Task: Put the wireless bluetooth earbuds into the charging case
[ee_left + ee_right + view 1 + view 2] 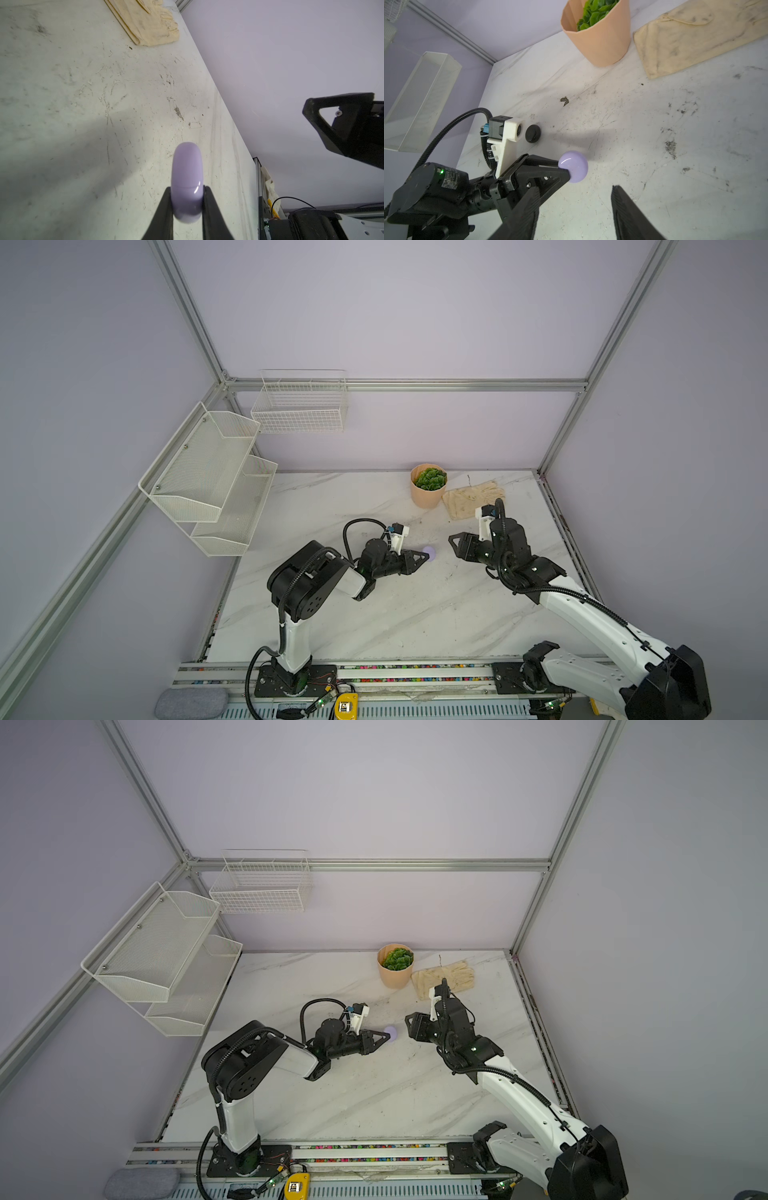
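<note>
Lilac, glossy and round like a puck, the charging case is clamped in my left hand. The two black fingers press on its flat faces, so it stands on edge with most of it poking out past the fingertips. A fine seam runs across its rim, and the lid looks closed. In both top views this hand reaches in low from the left toward the middle of the white marble-patterned counter. The case appears to be held just clear of the surface, and its shadow falls on the marble beyond.

My right hand faces the case from the opposite side. Its fingers are spread apart with nothing between them, and it is near the case but not touching it.

The right wrist view shows a second round puck-like case, matte black. It lies flat on the counter just beside the white camera mount on my left wrist.

The counter around both hands is scuffed with dark marks and scratches. Toward the back, a peach-coloured pot holding a green leafy plant stands upright. A pair of soiled cream fabric gloves lies flat just beside it, on my right arm's side.

A two-tier white mesh shelf hangs on the left wall. A white wire basket hangs at the back corner.
</note>
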`<state>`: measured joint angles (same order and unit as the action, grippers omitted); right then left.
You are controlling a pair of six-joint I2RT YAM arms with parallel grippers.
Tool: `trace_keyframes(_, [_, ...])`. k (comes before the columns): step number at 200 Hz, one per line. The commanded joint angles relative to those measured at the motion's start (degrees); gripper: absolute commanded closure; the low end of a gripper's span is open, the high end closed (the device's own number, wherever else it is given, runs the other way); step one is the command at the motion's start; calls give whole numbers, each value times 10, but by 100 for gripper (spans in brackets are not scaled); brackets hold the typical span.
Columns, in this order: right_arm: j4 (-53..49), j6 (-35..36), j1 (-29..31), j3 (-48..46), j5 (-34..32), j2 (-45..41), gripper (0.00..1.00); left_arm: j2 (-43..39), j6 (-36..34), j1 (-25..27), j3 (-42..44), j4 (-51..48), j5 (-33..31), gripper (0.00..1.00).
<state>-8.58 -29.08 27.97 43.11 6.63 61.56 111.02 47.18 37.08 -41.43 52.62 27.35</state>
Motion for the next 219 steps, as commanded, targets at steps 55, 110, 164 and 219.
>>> trace_keyframes(55, [151, -30, -13, -54, -12, 69, 41, 10, 16, 29, -167, -294, -68, 100])
trace_keyframes(110, [197, -27, -14, -66, 7, 123, 41, 45, 60, 56, -229, -336, -99, 100])
trace_keyframes(164, [200, -22, -20, -77, 5, 116, 41, 51, 82, 72, -259, -392, -134, 90])
trace_keyframes(219, [198, -15, -31, -78, 12, 106, 40, 34, 65, 72, -243, -413, -150, 57])
